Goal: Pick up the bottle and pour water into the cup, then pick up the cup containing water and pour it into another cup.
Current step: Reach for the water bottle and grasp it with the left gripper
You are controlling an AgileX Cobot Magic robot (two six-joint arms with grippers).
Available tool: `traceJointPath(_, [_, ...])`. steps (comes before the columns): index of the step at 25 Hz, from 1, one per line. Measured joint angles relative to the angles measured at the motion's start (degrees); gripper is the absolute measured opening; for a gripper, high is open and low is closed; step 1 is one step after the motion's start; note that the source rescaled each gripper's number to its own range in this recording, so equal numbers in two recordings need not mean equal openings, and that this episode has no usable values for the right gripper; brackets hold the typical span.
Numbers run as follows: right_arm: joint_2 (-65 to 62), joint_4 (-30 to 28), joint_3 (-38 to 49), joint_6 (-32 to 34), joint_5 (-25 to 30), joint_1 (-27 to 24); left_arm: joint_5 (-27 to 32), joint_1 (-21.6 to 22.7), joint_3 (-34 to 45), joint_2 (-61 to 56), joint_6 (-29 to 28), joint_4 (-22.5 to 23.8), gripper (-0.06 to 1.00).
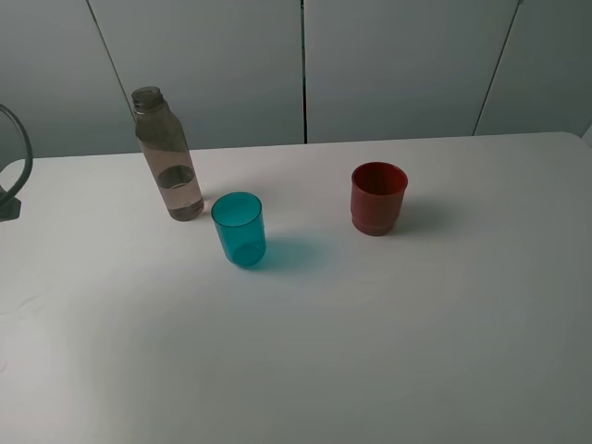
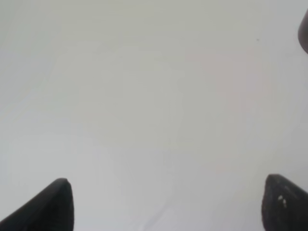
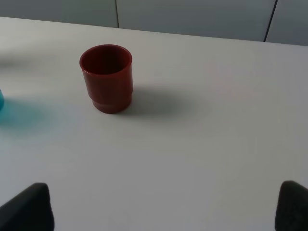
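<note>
bottle (image 1: 167, 157), teal cup (image 1: 240, 229), red cup (image 1: 377, 198) upright on the counter (image 1: 388, 333)
bottle's long axis vertical, neck up, near the teal cup; red cup well apart. left end effector (image 2: 166, 207) and right end effector (image 3: 161, 209) spread.

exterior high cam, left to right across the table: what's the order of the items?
bottle → teal cup → red cup
</note>
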Motion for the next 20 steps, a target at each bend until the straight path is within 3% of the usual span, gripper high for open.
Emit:
traceJointPath(4, [0.0,0.0,0.0,0.0,0.0,0.0,-10.4,0.0,3.9,2.4,-2.5,4.0,1.00])
traceJointPath(9, [0.0,0.0,0.0,-0.3,0.0,0.0,-21.0,0.0,6.5,4.5,-19.4,21.9,1.00])
traceJointPath(11, [0.0,0.0,0.0,-0.3,0.0,0.0,-23.6,0.0,6.8,5.7,-23.2,27.6,1.00])
traceJointPath(20, [0.0,0.0,0.0,-0.4,0.0,0.0,-33.4,0.0,6.9,13.6,-25.4,40.3,1.00])
